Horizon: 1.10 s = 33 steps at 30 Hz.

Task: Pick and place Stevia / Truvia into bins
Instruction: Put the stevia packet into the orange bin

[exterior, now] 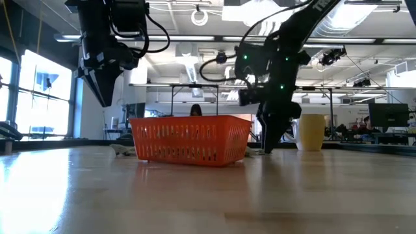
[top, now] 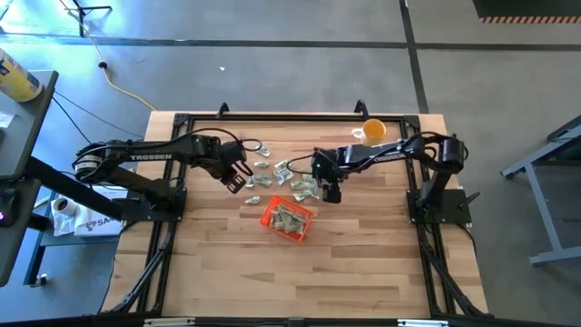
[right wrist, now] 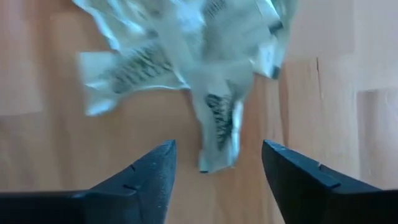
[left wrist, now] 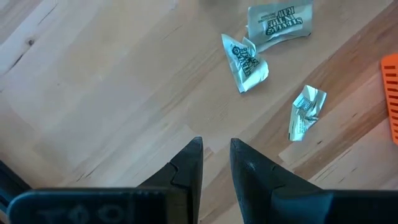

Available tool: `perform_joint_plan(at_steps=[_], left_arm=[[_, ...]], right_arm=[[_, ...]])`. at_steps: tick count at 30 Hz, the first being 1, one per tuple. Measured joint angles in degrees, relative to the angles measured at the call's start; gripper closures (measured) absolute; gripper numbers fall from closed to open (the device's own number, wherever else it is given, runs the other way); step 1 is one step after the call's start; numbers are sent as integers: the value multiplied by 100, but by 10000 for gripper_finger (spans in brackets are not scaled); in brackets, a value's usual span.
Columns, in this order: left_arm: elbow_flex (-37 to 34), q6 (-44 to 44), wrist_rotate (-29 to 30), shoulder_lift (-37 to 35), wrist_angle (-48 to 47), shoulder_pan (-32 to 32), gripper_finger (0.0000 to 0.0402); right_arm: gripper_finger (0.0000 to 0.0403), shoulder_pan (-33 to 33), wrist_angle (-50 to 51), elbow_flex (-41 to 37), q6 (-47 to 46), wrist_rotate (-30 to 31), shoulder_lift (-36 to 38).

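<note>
My right pincer (right wrist: 214, 171) is spread wide, nose down just over the table, with a loose clump of sachets (right wrist: 193, 68) lying ahead of the tips. One sachet (right wrist: 219, 127) trails toward the gap between my fingers, but nothing is pinched. In the high view this pincer (top: 331, 193) sits at the right edge of the scattered sachets (top: 283, 173), just beyond the far right corner of the orange bin (top: 288, 220), which already has several sachets in it.

The risk, as I judge it, is the clump: the sachets overlap and are crumpled, so closing here could pinch two or three at once, or only a corner, and a loose one could drop on the way to the bin. Flat paper on wood may also slide out from under my tips if I come down short. The bin is close, so a low swing could knock its rim and shift it.

My left pincer (left wrist: 214, 163) hangs above bare wood at the left of the scatter, fingers nearly together with a narrow gap and empty, three sachets (left wrist: 249, 59) beyond it. If both arms go for the middle pile, they could crowd each other.
</note>
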<state>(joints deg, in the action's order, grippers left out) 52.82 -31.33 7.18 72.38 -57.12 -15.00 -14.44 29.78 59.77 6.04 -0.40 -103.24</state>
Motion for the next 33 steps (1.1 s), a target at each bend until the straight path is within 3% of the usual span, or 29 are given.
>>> perform_joint_plan(at_steps=[6, 12, 20, 24, 27, 30, 33], left_arm=[[0, 154, -2, 2, 15, 0, 286], [0, 160, -2, 2, 4, 0, 286], [0, 179, -70, 2, 15, 0, 286], [1, 461, -422, 69, 76, 1, 286], [2, 492, -623, 199, 171, 2, 286], [2, 494, -813, 381, 310, 2, 286], [2, 513, -837, 611, 519, 59, 286]], right_arm=[[245, -89, -50, 35, -319, -78, -430], [385, 26, 267, 179, -805, -403, -434], [393, 687, 852, 1139, -1170, -332, 294], [393, 1077, 687, 1717, -1268, -720, 169], [396, 1238, 512, 1986, -1281, -1346, -119], [371, 1353, 462, 2118, -1411, -1516, -508], [320, 1474, 447, 2180, -1405, -1341, -703]])
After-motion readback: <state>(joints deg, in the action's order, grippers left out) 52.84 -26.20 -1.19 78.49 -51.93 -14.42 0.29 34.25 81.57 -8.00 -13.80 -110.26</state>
